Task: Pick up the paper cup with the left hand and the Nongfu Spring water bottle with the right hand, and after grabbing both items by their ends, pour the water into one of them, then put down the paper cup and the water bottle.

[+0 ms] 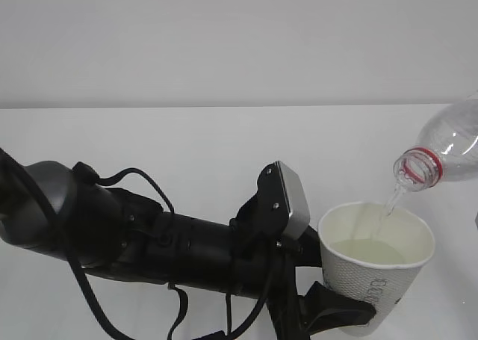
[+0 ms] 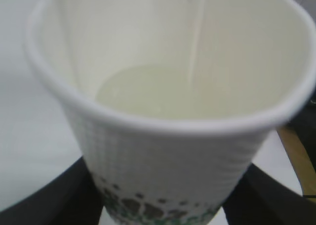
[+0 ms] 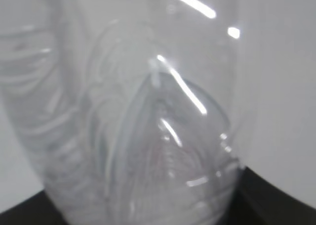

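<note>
White tabletop (image 1: 187,153) runs back to a pale, plain wall (image 1: 224,41), and the scene is lit evenly.

Nearest the exterior camera, the left hand (image 1: 340,310) reaches in from the lower left: a bulky black arm draped in cables, with a grey camera block (image 1: 293,198) standing just behind its gripper. Its black fingers (image 1: 347,310) clasp the lower part of the paper cup (image 1: 373,269), one on each side, so the gripper is clenched on the cup. In the left wrist view the dark fingers show at both lower corners, pressed against the cup's textured wall (image 2: 163,165), and a band of dark green speckled print sits near its base. The cup stands upright and holds a pale pool of water (image 2: 148,94) low inside.

Above and just behind the cup's rim, the Nongfu Spring water bottle (image 1: 448,149) enters from the right edge, tilted with its open mouth and red neck ring pointing down-left. A thin stream (image 1: 390,202) falls from the mouth into the cup.

The right hand lies outside the exterior view. In the right wrist view the clear ribbed bottle (image 3: 133,136) fills the frame, with dark gripper parts (image 3: 276,195) at the lower corners against its sides, so this gripper is grasping the bottle.
</note>
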`<state>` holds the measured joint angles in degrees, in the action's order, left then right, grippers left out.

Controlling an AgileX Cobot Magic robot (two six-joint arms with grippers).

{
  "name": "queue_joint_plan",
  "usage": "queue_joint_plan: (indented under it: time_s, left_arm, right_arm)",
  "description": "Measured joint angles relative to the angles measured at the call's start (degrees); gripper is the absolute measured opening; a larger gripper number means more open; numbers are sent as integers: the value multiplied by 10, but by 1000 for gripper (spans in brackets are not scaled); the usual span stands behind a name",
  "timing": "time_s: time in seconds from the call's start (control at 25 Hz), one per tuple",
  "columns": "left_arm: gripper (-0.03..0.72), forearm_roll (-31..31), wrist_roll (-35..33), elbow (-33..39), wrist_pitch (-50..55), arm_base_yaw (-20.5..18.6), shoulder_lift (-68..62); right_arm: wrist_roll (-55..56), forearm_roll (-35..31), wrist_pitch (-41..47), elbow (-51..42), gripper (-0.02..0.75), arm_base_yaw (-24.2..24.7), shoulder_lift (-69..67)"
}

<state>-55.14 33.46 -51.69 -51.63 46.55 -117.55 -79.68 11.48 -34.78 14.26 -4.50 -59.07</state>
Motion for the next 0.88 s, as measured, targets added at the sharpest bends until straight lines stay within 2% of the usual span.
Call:
queue_joint_plan:
  time_s: [0.88]
  left_arm:
    - [492,0,0,0,1,0,0]
  right_arm:
    - [0,0,0,0,421,0,0]
